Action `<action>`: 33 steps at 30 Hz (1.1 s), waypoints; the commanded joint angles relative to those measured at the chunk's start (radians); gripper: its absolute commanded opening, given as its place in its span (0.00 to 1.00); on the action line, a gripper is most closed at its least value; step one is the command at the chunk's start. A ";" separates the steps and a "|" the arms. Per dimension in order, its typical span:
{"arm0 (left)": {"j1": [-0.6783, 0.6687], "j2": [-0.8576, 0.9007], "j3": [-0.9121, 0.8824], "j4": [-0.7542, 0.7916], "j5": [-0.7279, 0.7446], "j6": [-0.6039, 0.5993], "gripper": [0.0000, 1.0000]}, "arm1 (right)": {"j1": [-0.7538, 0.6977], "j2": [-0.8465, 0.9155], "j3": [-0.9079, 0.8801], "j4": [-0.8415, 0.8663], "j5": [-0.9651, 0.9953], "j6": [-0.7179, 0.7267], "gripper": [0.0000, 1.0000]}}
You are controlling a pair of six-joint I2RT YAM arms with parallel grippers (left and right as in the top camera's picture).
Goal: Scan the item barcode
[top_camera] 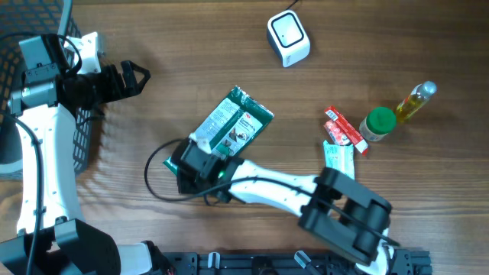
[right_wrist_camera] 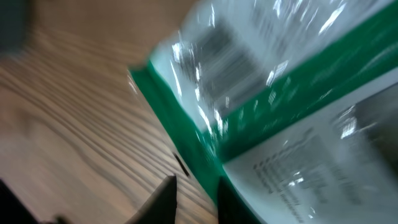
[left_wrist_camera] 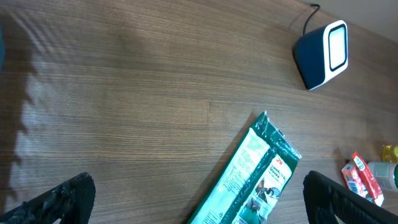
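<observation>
The item, a green and white glove packet [top_camera: 229,126], lies flat and slantwise at mid-table, also seen in the left wrist view [left_wrist_camera: 255,174]. The white and blue scanner [top_camera: 288,38] stands at the far edge, its window showing in the left wrist view [left_wrist_camera: 323,55]. My right gripper [top_camera: 199,153] is at the packet's near-left end. In the blurred right wrist view its jaws [right_wrist_camera: 194,199] stand a narrow gap apart with wood showing between them, and the packet's green edge [right_wrist_camera: 186,143] lies against the right-hand finger. My left gripper [top_camera: 137,76] hovers wide open at the far left, its fingers [left_wrist_camera: 62,199] well clear of the packet.
A grey-blue plastic basket [top_camera: 15,76] sits at the left edge. On the right are a red packet [top_camera: 345,130], a green-capped jar [top_camera: 378,124], a yellow bottle [top_camera: 415,101] and a white sachet [top_camera: 338,156]. A black cable [top_camera: 153,179] loops beside the right gripper.
</observation>
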 commanded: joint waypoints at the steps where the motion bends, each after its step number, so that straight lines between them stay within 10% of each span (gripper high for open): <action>1: -0.002 0.005 0.005 0.002 0.008 0.015 1.00 | 0.023 0.013 -0.006 0.023 -0.023 -0.119 0.33; 11: -0.002 0.005 0.005 0.002 0.008 0.015 1.00 | 0.035 0.015 -0.006 0.016 0.020 -0.187 0.35; 19: -0.002 0.005 0.005 0.002 0.008 0.015 1.00 | 0.068 0.029 -0.006 -0.045 0.158 -0.232 0.05; 33: -0.002 0.005 0.005 0.002 0.008 0.015 1.00 | -0.170 -0.031 0.014 -0.500 0.109 -0.208 0.04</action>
